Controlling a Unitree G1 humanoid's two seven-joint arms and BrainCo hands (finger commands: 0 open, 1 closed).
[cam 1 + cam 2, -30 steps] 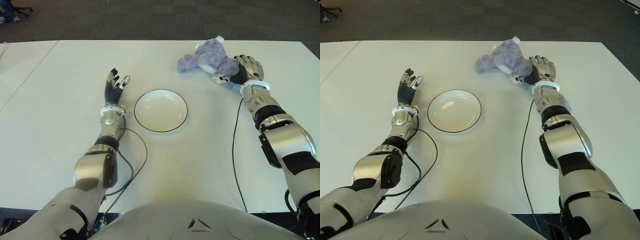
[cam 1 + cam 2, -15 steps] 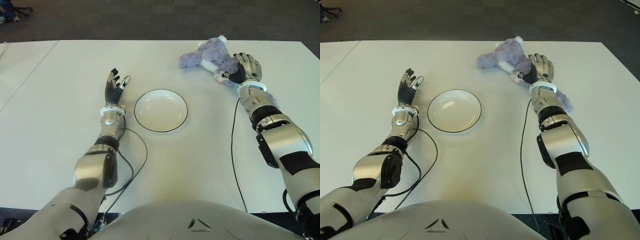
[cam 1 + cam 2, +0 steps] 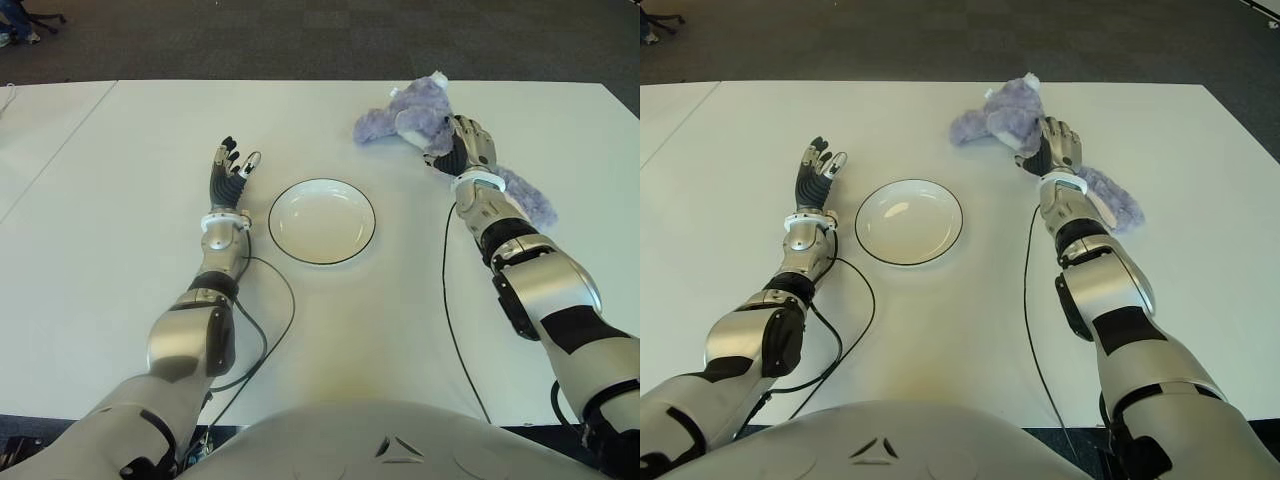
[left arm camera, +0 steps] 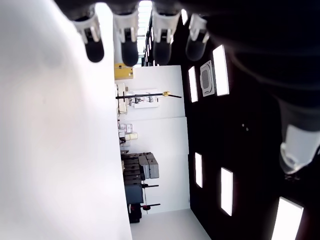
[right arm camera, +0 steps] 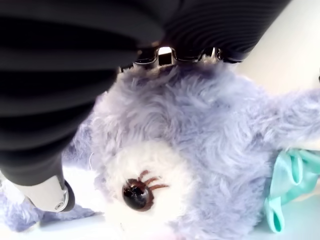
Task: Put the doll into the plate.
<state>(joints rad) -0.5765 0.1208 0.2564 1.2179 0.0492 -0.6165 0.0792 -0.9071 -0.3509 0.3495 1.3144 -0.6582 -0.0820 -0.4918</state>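
While the right arm reaches far across the white table [image 3: 100,260], the right hand [image 3: 468,148] sits pressed against the purple doll [image 3: 410,117], palm on its head, fingers open against the plush, not grasping it. Doll lies on the table beyond and to the right of the plate [image 3: 321,221], well apart from it. Left hand [image 3: 229,168] shows just left of the plate, fingers spread and pointing up, holding nothing.
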